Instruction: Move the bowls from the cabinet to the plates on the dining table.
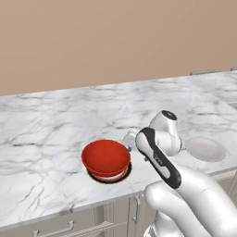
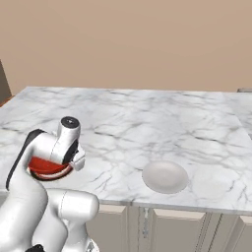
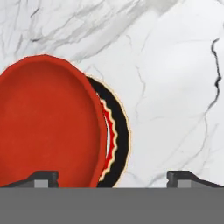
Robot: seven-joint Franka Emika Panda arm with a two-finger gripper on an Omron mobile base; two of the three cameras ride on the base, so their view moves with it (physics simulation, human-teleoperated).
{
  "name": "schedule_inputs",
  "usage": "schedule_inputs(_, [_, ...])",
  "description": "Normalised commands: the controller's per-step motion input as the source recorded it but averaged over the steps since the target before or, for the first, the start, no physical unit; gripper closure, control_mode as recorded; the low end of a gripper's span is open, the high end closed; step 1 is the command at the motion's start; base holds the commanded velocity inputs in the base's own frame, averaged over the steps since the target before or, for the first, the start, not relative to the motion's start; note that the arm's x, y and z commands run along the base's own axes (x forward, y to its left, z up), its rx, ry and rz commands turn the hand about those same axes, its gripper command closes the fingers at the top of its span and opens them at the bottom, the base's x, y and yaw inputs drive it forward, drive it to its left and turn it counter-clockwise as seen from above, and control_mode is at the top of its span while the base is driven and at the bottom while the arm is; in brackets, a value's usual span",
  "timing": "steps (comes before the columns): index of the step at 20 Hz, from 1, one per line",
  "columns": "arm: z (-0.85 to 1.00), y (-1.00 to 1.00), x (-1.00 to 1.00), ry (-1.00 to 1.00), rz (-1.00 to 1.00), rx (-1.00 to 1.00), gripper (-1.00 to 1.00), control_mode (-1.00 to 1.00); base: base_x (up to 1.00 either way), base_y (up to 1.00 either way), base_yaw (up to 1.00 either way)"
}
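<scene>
Possibly a pale dish (image 2: 165, 176), beige wall (image 1: 115, 37)

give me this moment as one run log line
gripper: open, straddling bowl rim | red bowl: on dark plate | table: white plate bare

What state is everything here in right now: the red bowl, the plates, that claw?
Red bowl: upright, empty, sitting on the dark plate.
Dark plate: flat on the marble table, rim showing beside the bowl.
White plate: flat on the table, empty.
Gripper: open, one finger each side of the bowl's rim, holding nothing.
</scene>
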Motion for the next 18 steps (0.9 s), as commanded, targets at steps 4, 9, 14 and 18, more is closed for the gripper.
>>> schedule_inputs(4, [0.46,-0.52,-0.45,-0.09,0.00,-0.10,-1.00,-1.00,0.00,0.00,0.00])
schedule_inputs(9, [0.72,-0.04,-0.79,-0.14,0.07,-0.12,-1.00,-1.00,0.00,0.00,0.00])
schedule_inputs(14, [0.95,0.00,-0.87,-0.23,0.11,-0.20,-1.00,-1.00,0.00,0.00,0.00])
schedule_inputs(18, [0.75,0.00,-0.96,-0.10,0.10,-0.12,-1.00,-1.00,0.00,0.00,0.00])
